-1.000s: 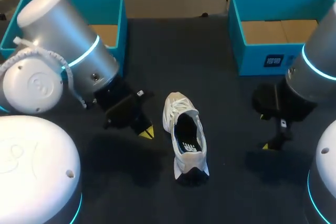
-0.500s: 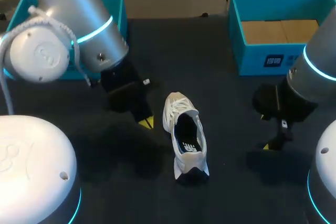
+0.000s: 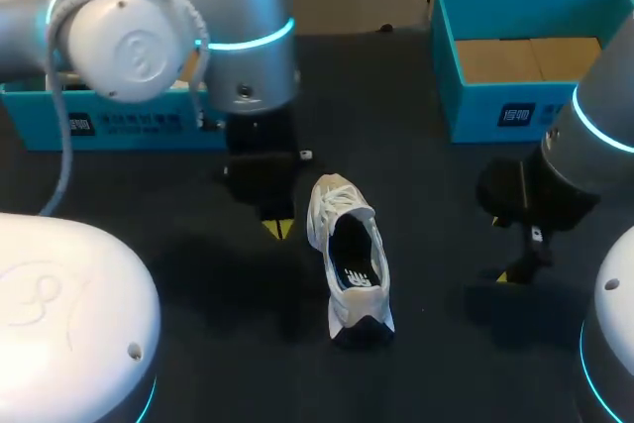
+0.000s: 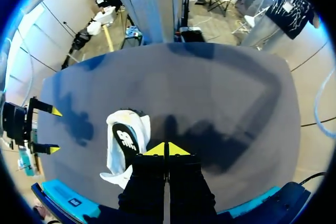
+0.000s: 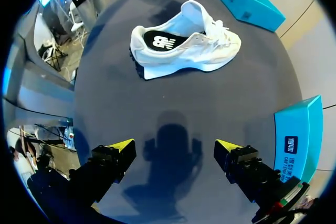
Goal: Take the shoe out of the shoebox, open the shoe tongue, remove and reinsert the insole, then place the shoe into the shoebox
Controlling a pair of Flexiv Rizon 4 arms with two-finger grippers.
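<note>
A white shoe [image 3: 349, 257] with a dark insole stands upright in the middle of the dark table, toe toward the far side; the shoe [image 5: 184, 40] lies well to the left of my right gripper [image 5: 176, 146], which is open and empty. My left gripper [image 3: 278, 229] hangs shut and empty just left of the shoe's toe, and in the left wrist view its yellow tips [image 4: 167, 149] meet beside the shoe [image 4: 124, 142]. The right gripper [image 3: 507, 275] sits right of the shoe. A blue shoebox [image 3: 466, 96] stands at the far right, another blue box [image 3: 119, 124] at the far left.
The left arm's big grey body [image 3: 158, 27] overhangs the far-left box. Round white robot bases [image 3: 69, 314] fill the near corners. Bare dark tabletop [image 3: 436, 205] lies between the shoe and the right box.
My left arm has swung toward the far side and to the right, bringing its shut gripper closer to the shoe's toe. The shoe and the right arm have not moved.
</note>
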